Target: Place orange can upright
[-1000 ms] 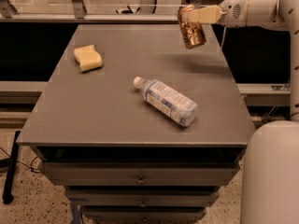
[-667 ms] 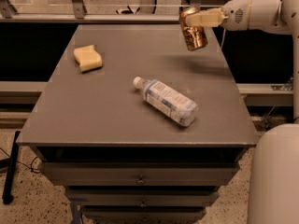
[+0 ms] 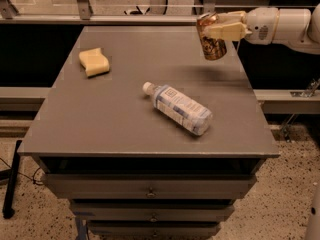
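Observation:
The orange can [image 3: 212, 40] has an orange-brown patterned body and silver ends. It hangs nearly upright, slightly tilted, above the far right part of the grey table [image 3: 120, 114]. My gripper [image 3: 220, 28] reaches in from the right and is shut on the can's upper part. The can casts a faint shadow on the table below it and does not touch the surface.
A clear plastic water bottle [image 3: 177, 107] with a white-blue label lies on its side near the table's middle. A yellow sponge [image 3: 94, 62] lies at the far left. The table's right edge is just below the arm. Drawers are under the tabletop.
The gripper with the can has shifted slightly right, and the can has come closer to upright. The bottle and sponge have not moved.

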`<state>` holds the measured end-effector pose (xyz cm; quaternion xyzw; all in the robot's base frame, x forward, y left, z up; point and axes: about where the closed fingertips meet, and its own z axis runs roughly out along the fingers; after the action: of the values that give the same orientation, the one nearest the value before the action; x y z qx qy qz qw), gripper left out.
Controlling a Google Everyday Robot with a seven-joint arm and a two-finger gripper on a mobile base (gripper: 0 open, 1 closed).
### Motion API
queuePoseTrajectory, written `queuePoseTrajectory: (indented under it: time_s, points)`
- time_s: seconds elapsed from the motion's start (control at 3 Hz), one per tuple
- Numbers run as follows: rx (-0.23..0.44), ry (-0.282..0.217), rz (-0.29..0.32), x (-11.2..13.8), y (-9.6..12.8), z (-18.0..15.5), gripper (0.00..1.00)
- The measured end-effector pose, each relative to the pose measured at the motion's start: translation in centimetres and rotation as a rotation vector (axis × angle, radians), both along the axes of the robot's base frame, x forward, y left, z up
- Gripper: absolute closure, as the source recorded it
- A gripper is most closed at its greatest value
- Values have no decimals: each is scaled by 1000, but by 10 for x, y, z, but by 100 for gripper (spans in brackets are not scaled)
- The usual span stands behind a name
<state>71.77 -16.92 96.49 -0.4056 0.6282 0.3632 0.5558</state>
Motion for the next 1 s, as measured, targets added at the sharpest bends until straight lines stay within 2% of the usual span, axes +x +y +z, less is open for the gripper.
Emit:
queuePoseTrajectory:
  time_s: [0.33,0.67,1.0]
  points:
    - [27,-150,44,-16,11,3,100]
    - [113,-204,82,-24,17,1,100]
    - [250,-194,103,-23,15,-3,100]
